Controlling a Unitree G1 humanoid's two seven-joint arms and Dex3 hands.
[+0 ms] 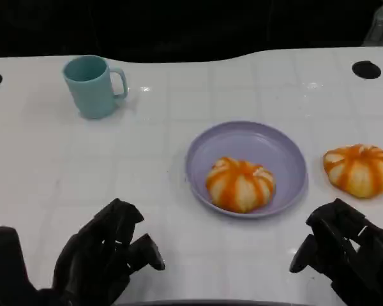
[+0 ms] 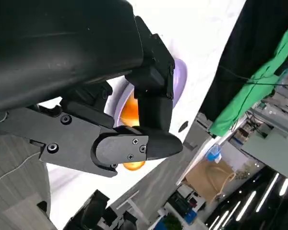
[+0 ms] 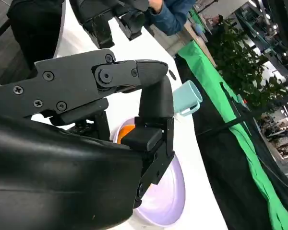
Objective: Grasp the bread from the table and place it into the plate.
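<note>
With one bread (image 1: 240, 184) already in the lilac plate (image 1: 277, 150) and another bread (image 1: 359, 169) on the table (image 1: 179, 127) just beside it, the empty, loosely curled right hand (image 1: 348, 254) should reach forward and enclose that one gently.

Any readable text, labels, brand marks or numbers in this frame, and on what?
None can be read.
Mug: plain, no print.
Plate: plain, no mark.
Left hand and right hand: black, no lettering showing.
Room beyond the table in the wrist views: too blurred to tell any signs.
</note>
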